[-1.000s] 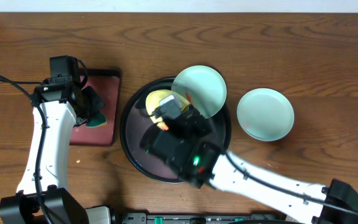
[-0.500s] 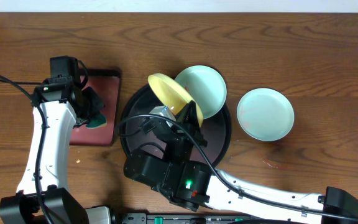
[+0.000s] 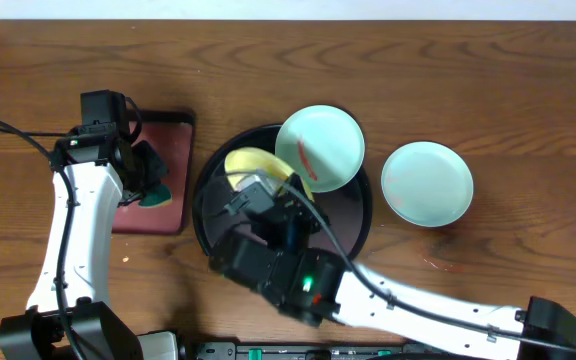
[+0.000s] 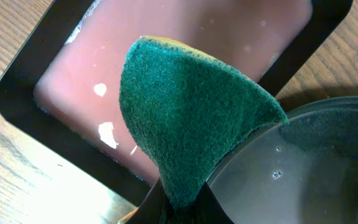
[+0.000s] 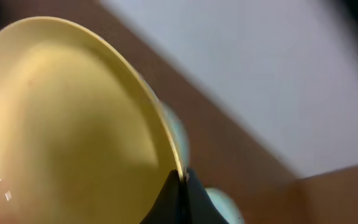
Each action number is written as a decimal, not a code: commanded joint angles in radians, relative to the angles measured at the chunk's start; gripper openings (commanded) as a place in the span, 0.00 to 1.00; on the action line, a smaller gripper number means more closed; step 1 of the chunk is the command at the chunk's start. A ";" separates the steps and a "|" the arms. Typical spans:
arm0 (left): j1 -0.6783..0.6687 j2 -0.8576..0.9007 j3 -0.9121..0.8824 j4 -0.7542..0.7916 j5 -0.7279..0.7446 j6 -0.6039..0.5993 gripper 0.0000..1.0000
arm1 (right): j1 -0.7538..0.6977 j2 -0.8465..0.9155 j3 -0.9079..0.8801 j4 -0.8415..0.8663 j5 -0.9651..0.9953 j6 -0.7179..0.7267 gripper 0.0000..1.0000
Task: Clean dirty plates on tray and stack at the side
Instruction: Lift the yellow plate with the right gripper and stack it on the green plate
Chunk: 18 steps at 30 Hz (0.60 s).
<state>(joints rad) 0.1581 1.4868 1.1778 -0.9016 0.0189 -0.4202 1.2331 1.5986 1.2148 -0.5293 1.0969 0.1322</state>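
- Overhead: the right arm's wrist covers the middle of the black tray (image 3: 201,200), so much of its floor is hidden. The yellow plate (image 3: 250,162) shows only as a crescent at the tray's upper left, its lower part behind the right gripper (image 3: 292,188). The fingers cannot be made out from here.
- Overhead: the smeared mint plate (image 3: 320,148) lies over the tray's upper right rim, its red streak showing. The second mint plate (image 3: 427,183) sits flat on the table (image 3: 488,90), just right of the tray and apart from it. Open wood runs along the top and right of the frame.
- Overhead: at left, the left gripper (image 3: 149,186) hangs over the dark red tray (image 3: 171,135), its body hiding part of that tray. A bit of green sponge (image 3: 154,197) shows under it.
- Left wrist: the sponge (image 4: 185,118) fills the centre, pinched at its lower tip between the closed fingers (image 4: 156,208), which the bottom edge cuts off. The dark red tray (image 4: 185,43) lies behind, with pale flecks on its floor. The black tray's rim (image 4: 303,118) curves in at lower right, close to the red tray's corner.
- Right wrist: blurred. The yellow plate (image 5: 67,124) fills the left, tilted, its left side cut off. The right gripper (image 5: 182,186) is clamped on its rim at bottom centre. Pale mint slivers show past the rim; which plate they belong to is unclear.
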 commanded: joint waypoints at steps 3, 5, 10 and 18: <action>0.005 0.010 0.015 -0.009 -0.013 0.020 0.07 | -0.114 -0.031 0.015 -0.003 -0.585 0.152 0.01; 0.005 0.010 0.015 -0.010 -0.013 0.020 0.07 | -0.154 -0.052 0.015 0.015 -0.711 0.152 0.01; 0.005 0.010 0.015 -0.010 -0.013 0.020 0.07 | -0.275 -0.160 0.015 0.016 -0.902 0.151 0.01; 0.005 0.010 0.015 -0.010 -0.013 0.024 0.07 | -0.616 -0.418 0.015 -0.124 -1.008 0.200 0.01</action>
<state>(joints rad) 0.1581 1.4868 1.1778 -0.9096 0.0193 -0.4168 0.7383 1.2690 1.2156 -0.6064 0.1482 0.2756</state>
